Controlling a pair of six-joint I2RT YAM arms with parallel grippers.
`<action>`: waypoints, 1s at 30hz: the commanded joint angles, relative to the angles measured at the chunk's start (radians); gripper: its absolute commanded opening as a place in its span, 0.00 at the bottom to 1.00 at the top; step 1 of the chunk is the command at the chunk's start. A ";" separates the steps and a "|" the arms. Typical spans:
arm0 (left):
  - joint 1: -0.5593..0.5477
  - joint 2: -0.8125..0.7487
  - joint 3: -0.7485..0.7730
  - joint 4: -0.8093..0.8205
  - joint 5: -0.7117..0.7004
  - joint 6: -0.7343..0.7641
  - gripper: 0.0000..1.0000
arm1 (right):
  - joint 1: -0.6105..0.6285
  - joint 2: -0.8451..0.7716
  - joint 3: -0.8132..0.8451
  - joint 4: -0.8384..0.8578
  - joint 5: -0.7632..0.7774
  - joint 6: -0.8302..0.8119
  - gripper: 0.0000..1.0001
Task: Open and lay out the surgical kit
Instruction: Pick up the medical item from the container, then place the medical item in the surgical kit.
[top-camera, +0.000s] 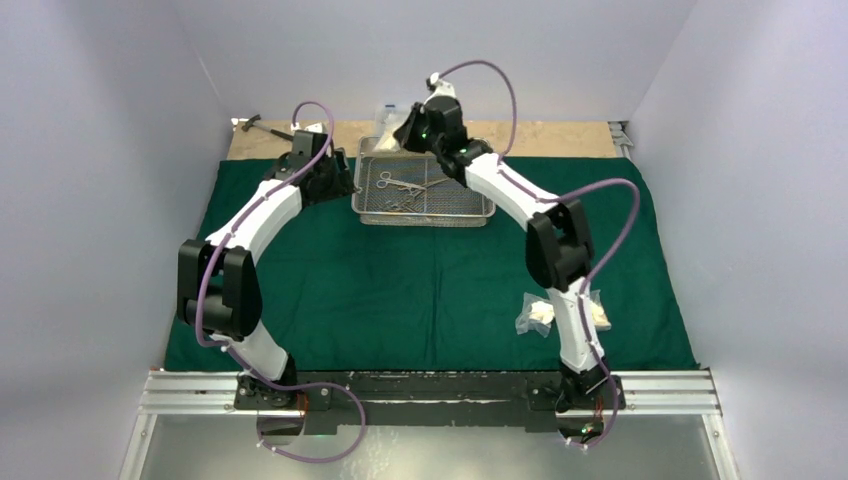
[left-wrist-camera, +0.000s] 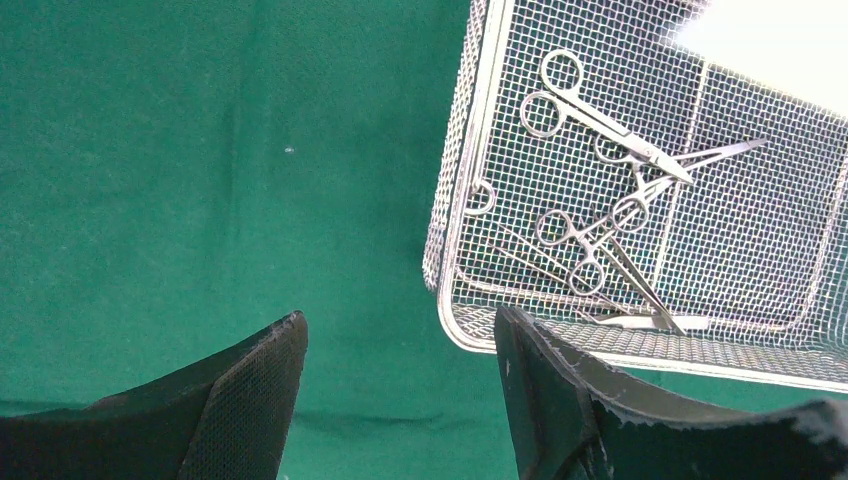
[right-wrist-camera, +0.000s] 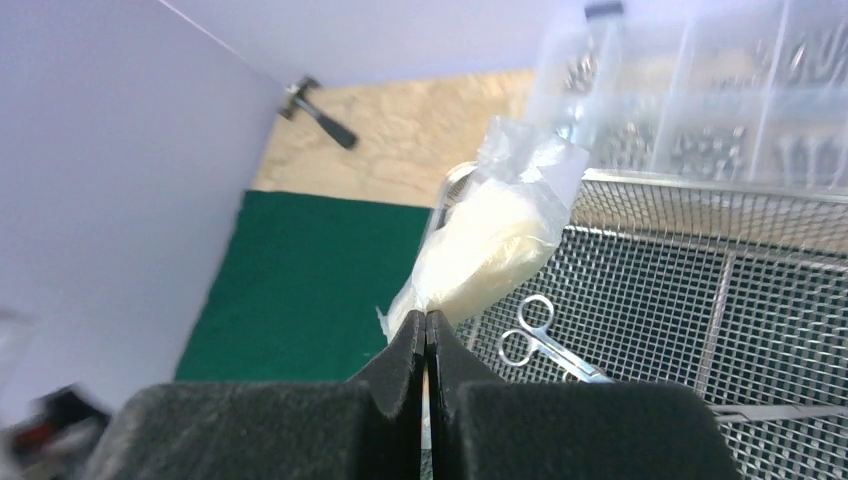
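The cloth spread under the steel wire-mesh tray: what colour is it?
Plain dark green cloth, with no pattern; it shows best in the top external view.

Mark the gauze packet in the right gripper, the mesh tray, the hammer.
gauze packet (right-wrist-camera: 490, 250), right wrist view, white gauze bulge.
mesh tray (left-wrist-camera: 770, 240), left wrist view, bare floor.
hammer (right-wrist-camera: 330, 122), right wrist view, handle.

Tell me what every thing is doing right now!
green cloth, spread out flat.
wire tray, sitting uncovered on the green cloth.
instruments, lying loose in the wire tray.
held gauze packet, pinched and lifted near the wire tray.
other gauze packets, two lying on the green cloth.
left gripper, open beside the wire tray.
right gripper, shut on the held gauze packet.
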 joint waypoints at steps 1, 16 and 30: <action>0.007 -0.032 0.032 0.050 -0.040 0.023 0.68 | 0.003 -0.210 -0.067 -0.140 -0.003 -0.090 0.00; 0.007 -0.086 -0.027 0.130 0.011 -0.002 0.68 | 0.001 -0.841 -0.541 -0.707 0.017 -0.203 0.00; 0.006 -0.142 -0.143 0.237 0.055 -0.121 0.68 | 0.000 -1.058 -1.000 -0.843 -0.148 -0.086 0.00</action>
